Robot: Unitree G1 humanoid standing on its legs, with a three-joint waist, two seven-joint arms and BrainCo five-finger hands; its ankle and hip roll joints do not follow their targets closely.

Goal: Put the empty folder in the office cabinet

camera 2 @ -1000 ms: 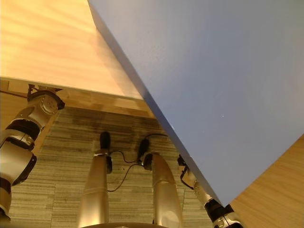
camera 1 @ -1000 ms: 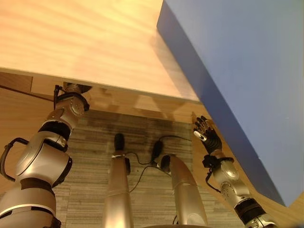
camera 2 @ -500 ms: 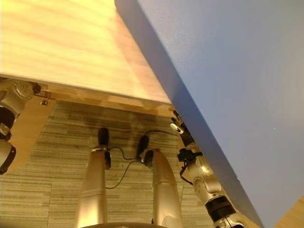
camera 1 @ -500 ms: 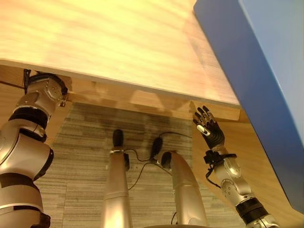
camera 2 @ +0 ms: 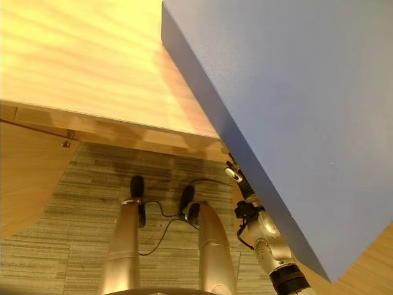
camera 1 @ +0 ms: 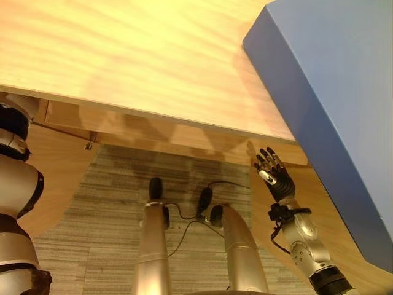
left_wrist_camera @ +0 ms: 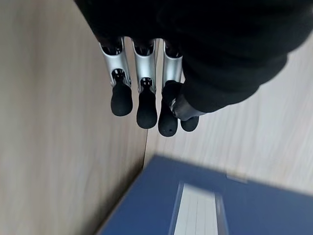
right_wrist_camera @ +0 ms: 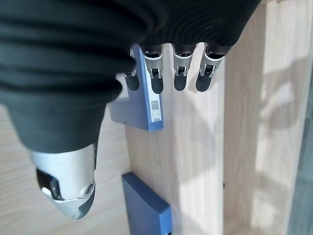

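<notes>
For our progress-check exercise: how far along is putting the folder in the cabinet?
Done, seemingly: a blue folder lies in a wooden corner, perhaps the cabinet, past the left hand, whose fingers are nearly closed and empty. In hand: nothing; the right hand is open. Left: possibly the large blue box on the desk.

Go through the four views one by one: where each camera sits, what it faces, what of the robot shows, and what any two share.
Left eye view: on the head, looking down at the wooden shelf, blue folder and open right hand.
Right eye view: beside it, same scene, the folder nearer.
Left wrist view: along the nearly closed left hand toward wood panels and a blue folder.
Right wrist view: along the right hand toward blue folders on wood.
Both eyes share shelf, folder and right hand.
</notes>
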